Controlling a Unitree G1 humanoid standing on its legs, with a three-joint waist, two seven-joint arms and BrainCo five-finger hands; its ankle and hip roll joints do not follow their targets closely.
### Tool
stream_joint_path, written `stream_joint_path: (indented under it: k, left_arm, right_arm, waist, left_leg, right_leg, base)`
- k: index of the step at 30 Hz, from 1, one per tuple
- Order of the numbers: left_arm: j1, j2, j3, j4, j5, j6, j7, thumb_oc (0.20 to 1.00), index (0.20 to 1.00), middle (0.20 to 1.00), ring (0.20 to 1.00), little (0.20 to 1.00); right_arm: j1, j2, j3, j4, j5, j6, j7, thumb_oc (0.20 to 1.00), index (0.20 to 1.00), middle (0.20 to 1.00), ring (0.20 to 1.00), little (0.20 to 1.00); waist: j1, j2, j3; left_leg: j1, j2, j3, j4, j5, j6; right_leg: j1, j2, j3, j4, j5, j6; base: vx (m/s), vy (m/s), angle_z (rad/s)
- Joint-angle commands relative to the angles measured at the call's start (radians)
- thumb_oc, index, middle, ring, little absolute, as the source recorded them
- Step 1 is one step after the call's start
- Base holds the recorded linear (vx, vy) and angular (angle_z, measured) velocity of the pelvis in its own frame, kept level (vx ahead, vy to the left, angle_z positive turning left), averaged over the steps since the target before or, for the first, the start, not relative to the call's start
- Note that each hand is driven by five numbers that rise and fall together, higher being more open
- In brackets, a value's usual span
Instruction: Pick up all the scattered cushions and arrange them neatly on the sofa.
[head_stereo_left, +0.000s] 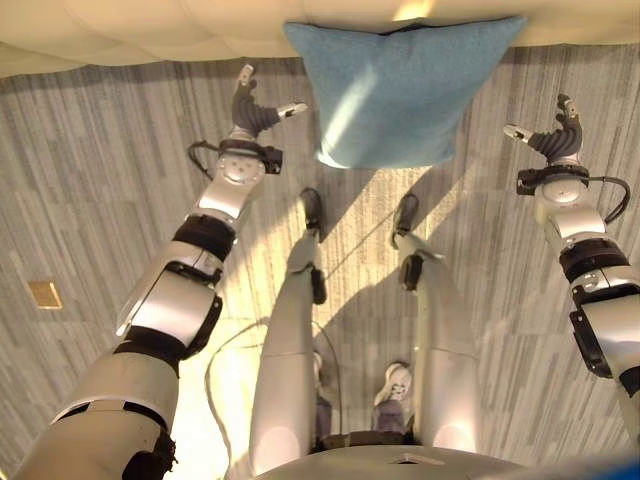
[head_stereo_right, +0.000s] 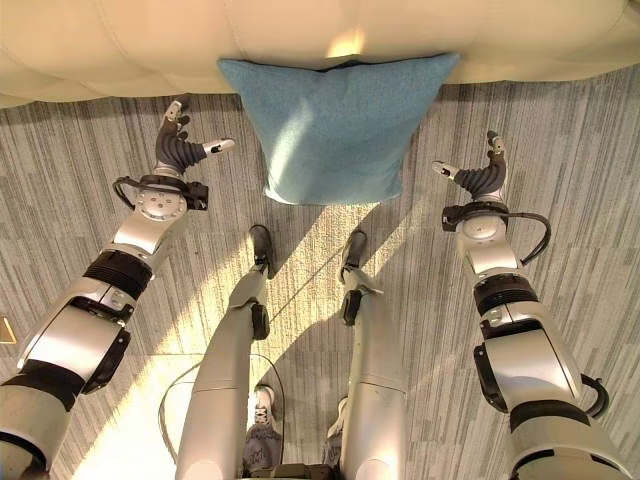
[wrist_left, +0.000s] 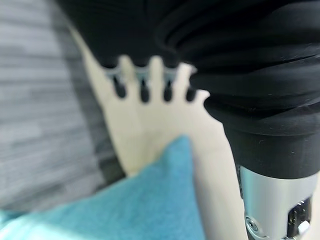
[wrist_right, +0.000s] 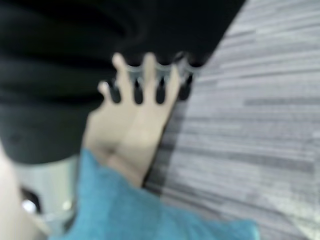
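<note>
Left eye view shows you the blue cushion leaning against the cream sofa, unlifted; left hand and right hand flank it, fingers spread, empty.

One square blue fabric cushion shows, at the upper middle of the frame. One cream padded sofa runs along the top.
</note>
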Motion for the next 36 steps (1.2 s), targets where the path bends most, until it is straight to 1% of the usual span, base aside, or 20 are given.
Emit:
stream_joint_path:
  k: [1, 2, 3, 4, 5, 7, 8, 9, 13, 17, 18, 19, 20, 24, 29, 32, 33, 34, 35, 36]
  left_arm:
    - [0.171, -0.071, 0.060, -0.075, 0.029, -0.035, 0.009, 1.000, 1.000, 1.000, 1.000, 1.000]
    - [0.204, -0.080, 0.071, -0.097, 0.029, -0.041, 0.001, 1.000, 1.000, 1.000, 1.000, 1.000]
    - [0.293, -0.098, 0.086, -0.148, 0.031, -0.045, -0.015, 1.000, 1.000, 1.000, 1.000, 1.000]
    - [0.343, -0.107, 0.101, -0.161, 0.035, -0.045, -0.025, 1.000, 1.000, 1.000, 1.000, 1.000]
    - [0.436, -0.120, 0.114, -0.184, 0.035, -0.042, -0.045, 1.000, 1.000, 1.000, 1.000, 1.000]
    - [0.534, -0.130, 0.136, -0.200, 0.038, -0.041, -0.066, 1.000, 1.000, 1.000, 1.000, 1.000]
    - [0.534, -0.130, 0.136, -0.200, 0.038, -0.041, -0.066, 1.000, 1.000, 1.000, 1.000, 1.000]
    - [0.624, -0.129, 0.151, -0.200, 0.065, -0.032, -0.093, 1.000, 1.000, 1.000, 1.000, 1.000]
    - [0.766, -0.122, 0.184, -0.165, 0.115, -0.006, -0.141, 1.000, 1.000, 1.000, 1.000, 1.000]
    - [0.871, -0.130, 0.220, -0.092, 0.171, 0.027, -0.188, 1.000, 1.000, 1.000, 1.000, 1.000]
    - [0.948, -0.170, 0.187, 0.003, 0.225, 0.068, -0.230, 1.000, 1.000, 1.000, 1.000, 1.000]
    - [0.949, -0.170, 0.187, 0.003, 0.225, 0.068, -0.230, 1.000, 1.000, 1.000, 1.000, 1.000]
    - [0.952, -0.172, 0.192, 0.025, 0.225, 0.070, -0.232, 1.000, 1.000, 1.000, 1.000, 1.000]
    - [0.962, -0.169, 0.204, 0.062, 0.244, 0.077, -0.240, 1.000, 1.000, 1.000, 1.000, 1.000]
    - [0.962, -0.165, 0.208, 0.056, 0.233, 0.073, -0.242, 1.000, 1.000, 1.000, 1.000, 1.000]
    - [0.965, -0.162, 0.213, 0.042, 0.228, 0.072, -0.250, 1.000, 1.000, 1.000, 1.000, 1.000]
    - [0.967, -0.159, 0.214, 0.033, 0.224, 0.073, -0.251, 1.000, 1.000, 1.000, 1.000, 1.000]
    - [0.967, -0.159, 0.214, 0.033, 0.224, 0.073, -0.251, 1.000, 1.000, 1.000, 1.000, 1.000]
    - [0.965, -0.155, 0.216, 0.017, 0.213, 0.072, -0.249, 1.000, 1.000, 1.000, 1.000, 1.000]
    - [0.962, -0.149, 0.219, 0.007, 0.210, 0.072, -0.250, 1.000, 1.000, 1.000, 1.000, 1.000]
  right_arm:
    - [0.167, 0.004, -0.018, -0.061, -0.033, -0.029, -0.010, 1.000, 1.000, 1.000, 1.000, 1.000]
    - [0.202, 0.011, -0.032, -0.079, -0.036, -0.032, -0.004, 1.000, 1.000, 1.000, 1.000, 1.000]
    - [0.282, 0.028, -0.057, -0.115, -0.052, -0.034, 0.010, 1.000, 1.000, 1.000, 1.000, 1.000]
    - [0.331, 0.042, -0.076, -0.130, -0.059, -0.034, 0.017, 1.000, 1.000, 1.000, 1.000, 1.000]
    - [0.414, 0.072, -0.093, -0.158, -0.079, -0.033, 0.036, 1.000, 1.000, 1.000, 1.000, 1.000]
    - [0.495, 0.104, -0.102, -0.186, -0.111, -0.027, 0.054, 1.000, 1.000, 1.000, 1.000, 1.000]
    - [0.495, 0.104, -0.102, -0.186, -0.111, -0.027, 0.054, 1.000, 1.000, 1.000, 1.000, 1.000]
    - [0.571, 0.121, -0.118, -0.194, -0.142, -0.017, 0.077, 1.000, 1.000, 1.000, 1.000, 1.000]
    - [0.676, 0.146, -0.132, -0.158, -0.194, 0.003, 0.131, 1.000, 1.000, 1.000, 1.000, 1.000]
    - [0.753, 0.179, -0.150, -0.083, -0.238, 0.023, 0.178, 1.000, 1.000, 1.000, 1.000, 1.000]
    - [0.813, 0.244, -0.178, 0.036, -0.153, 0.060, 0.195, 1.000, 1.000, 1.000, 1.000, 1.000]
    - [0.814, 0.244, -0.178, 0.036, -0.153, 0.060, 0.195, 1.000, 1.000, 1.000, 1.000, 1.000]
    - [0.816, 0.250, -0.176, 0.050, -0.153, 0.062, 0.199, 1.000, 1.000, 1.000, 1.000, 1.000]
    - [0.813, 0.250, -0.159, 0.069, -0.172, 0.065, 0.211, 1.000, 1.000, 1.000, 1.000, 1.000]
    - [0.798, 0.247, -0.136, 0.067, -0.193, 0.069, 0.216, 1.000, 1.000, 1.000, 1.000, 1.000]
    - [0.796, 0.248, -0.122, 0.062, -0.224, 0.074, 0.227, 1.000, 1.000, 1.000, 1.000, 1.000]
    - [0.795, 0.248, -0.120, 0.058, -0.227, 0.076, 0.229, 1.000, 1.000, 1.000, 1.000, 1.000]
    - [0.795, 0.248, -0.120, 0.058, -0.227, 0.076, 0.229, 1.000, 1.000, 1.000, 1.000, 1.000]
    - [0.790, 0.248, -0.115, 0.048, -0.230, 0.077, 0.229, 1.000, 1.000, 1.000, 1.000, 1.000]
    - [0.790, 0.253, -0.113, 0.044, -0.228, 0.077, 0.231, 1.000, 1.000, 1.000, 1.000, 1.000]
  waist:
    - [-0.009, 0.012, -0.099]
    - [-0.007, 0.010, -0.105]
    - [-0.003, 0.008, -0.112]
    - [0.001, 0.007, -0.118]
    - [0.005, -0.001, -0.131]
    - [0.008, -0.003, -0.159]
    - [0.008, -0.003, -0.159]
    - [0.010, -0.001, -0.193]
    - [0.011, 0.007, -0.260]
    - [0.008, 0.011, -0.323]
    - [0.003, -0.026, -0.401]
    - [0.004, -0.026, -0.400]
    - [0.005, -0.029, -0.407]
    - [0.015, -0.033, -0.419]
    - [0.033, -0.044, -0.397]
    - [0.046, -0.044, -0.376]
    - [0.046, -0.045, -0.368]
    - [0.047, -0.045, -0.368]
    - [0.043, -0.044, -0.350]
    - [0.046, -0.044, -0.338]
  left_leg:
    - [0.104, 0.024, -0.089, 0.010, -0.123, -0.080]
    - [0.144, 0.021, -0.087, -0.008, -0.122, -0.086]
    - [0.238, 0.013, -0.083, -0.045, -0.120, -0.092]
    - [0.294, 0.010, -0.083, -0.074, -0.116, -0.097]
    - [0.377, 0.005, -0.073, -0.117, -0.081, -0.098]
    - [0.480, 0.007, -0.074, -0.177, -0.073, -0.100]
    - [0.481, 0.007, -0.074, -0.177, -0.073, -0.100]
    - [0.565, 0.015, -0.069, -0.224, -0.066, -0.104]
    - [0.695, 0.025, -0.055, -0.304, -0.053, -0.104]
    - [0.772, 0.028, -0.045, -0.351, -0.043, -0.102]
    - [0.816, 0.015, 0.021, -0.214, -0.171, -0.047]
    - [0.819, 0.015, 0.022, -0.216, -0.170, -0.047]
    - [0.829, 0.008, 0.000, -0.234, -0.160, -0.046]
    - [0.883, 0.011, 0.017, -0.251, -0.164, -0.039]
    - [0.878, 0.002, -0.008, -0.244, -0.171, -0.032]
    - [0.877, -0.008, -0.027, -0.228, -0.189, -0.014]
    - [0.879, -0.013, -0.031, -0.218, -0.195, -0.005]
    - [0.878, -0.013, -0.030, -0.218, -0.195, -0.005]
    - [0.875, -0.016, -0.037, -0.201, -0.199, 0.005]
    - [0.874, -0.016, -0.040, -0.182, -0.214, 0.012]
  right_leg:
    - [0.180, -0.002, 0.073, -0.171, 0.064, 0.178]
    - [0.218, -0.006, 0.063, -0.183, 0.066, 0.181]
    - [0.315, -0.011, 0.046, -0.229, 0.072, 0.184]
    - [0.373, -0.015, 0.032, -0.255, 0.073, 0.185]
    - [0.471, -0.021, 0.001, -0.320, 0.112, 0.180]
    - [0.586, -0.017, -0.016, -0.385, 0.123, 0.187]
    - [0.586, -0.017, -0.016, -0.385, 0.123, 0.187]
    - [0.678, -0.011, -0.033, -0.435, 0.127, 0.193]
    - [0.809, 0.001, -0.053, -0.494, 0.124, 0.202]
    - [0.884, 0.014, -0.063, -0.525, 0.116, 0.203]
    - [1.008, 0.082, 0.020, -0.586, 0.072, 0.182]
    - [1.009, 0.082, 0.021, -0.586, 0.072, 0.182]
    - [1.012, 0.083, 0.017, -0.585, 0.072, 0.180]
    - [1.040, 0.085, 0.017, -0.590, 0.071, 0.183]
    - [1.015, 0.083, 0.030, -0.568, 0.082, 0.191]
    - [0.970, 0.059, 0.016, -0.475, 0.086, 0.207]
    - [0.948, 0.052, 0.027, -0.425, 0.091, 0.214]
    - [0.948, 0.052, 0.027, -0.425, 0.091, 0.214]
    - [0.914, 0.048, 0.043, -0.362, 0.118, 0.230]
    - [0.885, 0.042, 0.062, -0.321, 0.103, 0.232]
  base:
    - [0.01, -0.053, -0.07]
    - [0.06, -0.048, 0.04]
    - [0.08, -0.056, 0.10]
    - [0.06, -0.039, 0.17]
    - [0.06, -0.055, 0.05]
    - [0.10, -0.034, 0.02]
    - [0.17, -0.022, 0.10]
    - [0.17, -0.013, 0.08]
    - [0.14, -0.007, 0.04]
    - [0.09, -0.002, -0.03]
    - [0.05, -0.008, -0.01]
    - [0.06, 0.009, -0.02]
    - [0.05, 0.025, -0.07]
    - [0.09, 0.041, -0.16]
    - [0.00, 0.045, -0.22]
    - [-0.02, 0.066, -0.12]
    - [-0.01, 0.059, -0.12]
    - [-0.02, 0.061, -0.12]
    - [0.00, 0.033, -0.26]
    - [0.04, -0.008, -0.26]
